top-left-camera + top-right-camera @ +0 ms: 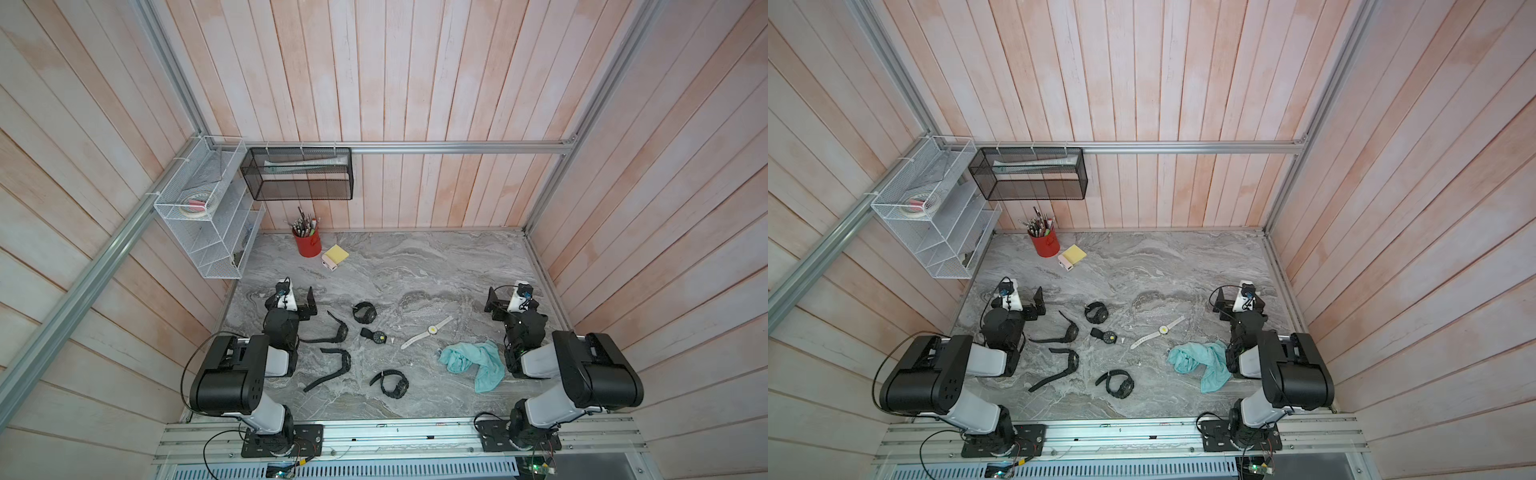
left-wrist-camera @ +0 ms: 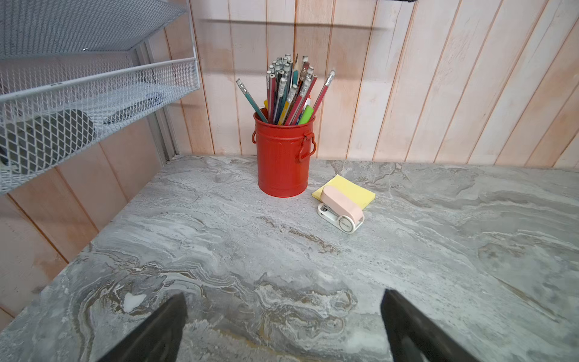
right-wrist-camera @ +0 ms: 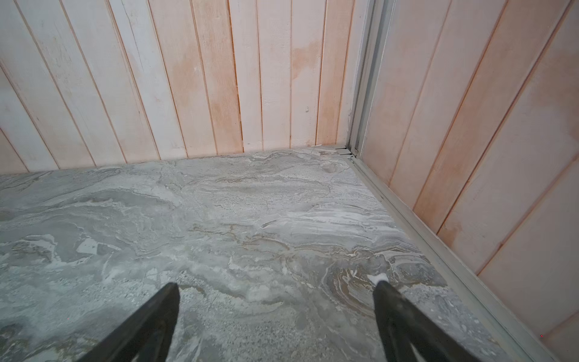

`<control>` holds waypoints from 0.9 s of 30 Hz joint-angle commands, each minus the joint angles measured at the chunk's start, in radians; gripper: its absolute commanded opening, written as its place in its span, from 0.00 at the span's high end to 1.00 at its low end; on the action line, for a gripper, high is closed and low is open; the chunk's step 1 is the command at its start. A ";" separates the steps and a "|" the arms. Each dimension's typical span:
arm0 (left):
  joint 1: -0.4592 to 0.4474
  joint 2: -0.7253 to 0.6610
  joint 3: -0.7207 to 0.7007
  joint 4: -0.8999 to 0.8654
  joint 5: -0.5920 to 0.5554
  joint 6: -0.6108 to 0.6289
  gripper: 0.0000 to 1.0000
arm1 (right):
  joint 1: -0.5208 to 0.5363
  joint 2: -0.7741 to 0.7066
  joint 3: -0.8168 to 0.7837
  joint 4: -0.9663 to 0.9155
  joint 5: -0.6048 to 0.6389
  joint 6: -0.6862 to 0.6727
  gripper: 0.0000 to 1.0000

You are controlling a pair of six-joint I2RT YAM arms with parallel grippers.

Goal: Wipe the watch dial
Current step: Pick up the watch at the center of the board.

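Several watches lie on the marble table in both top views. A white-strapped watch (image 1: 432,329) (image 1: 1163,330) with a pale dial lies flat right of centre. Black watches (image 1: 364,311) (image 1: 338,330) (image 1: 392,383) and a small short-strapped black watch (image 1: 376,336) lie left of it. A crumpled teal cloth (image 1: 473,361) (image 1: 1200,361) sits near the right arm's base. My left gripper (image 1: 311,303) (image 2: 285,293) stands open at the left, away from all the watches, with only bare table between its fingers. My right gripper (image 1: 491,301) (image 3: 277,283) stands open by the right wall, empty.
A red pencil cup (image 1: 307,243) (image 2: 283,156), a yellow sticky pad (image 1: 336,253) and a pink stapler (image 2: 341,210) sit at the back left. A white wire rack (image 1: 208,216) and a black mesh basket (image 1: 299,174) hang on the walls. Wooden walls enclose three sides.
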 commanded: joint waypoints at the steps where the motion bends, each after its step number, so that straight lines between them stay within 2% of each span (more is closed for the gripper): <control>1: 0.006 -0.004 0.006 0.004 0.015 0.003 0.00 | -0.004 0.007 0.010 0.005 -0.012 -0.011 0.02; 23: 0.009 -0.006 0.010 -0.003 0.020 -0.003 0.00 | -0.004 0.005 0.011 0.008 0.012 -0.004 0.02; 25: 0.010 -0.022 0.020 -0.035 -0.016 -0.020 0.00 | -0.004 -0.051 0.016 -0.050 0.098 0.028 0.02; 27: 0.009 -0.058 0.053 -0.110 -0.057 -0.031 0.00 | -0.004 -0.154 0.058 -0.215 0.134 0.037 0.02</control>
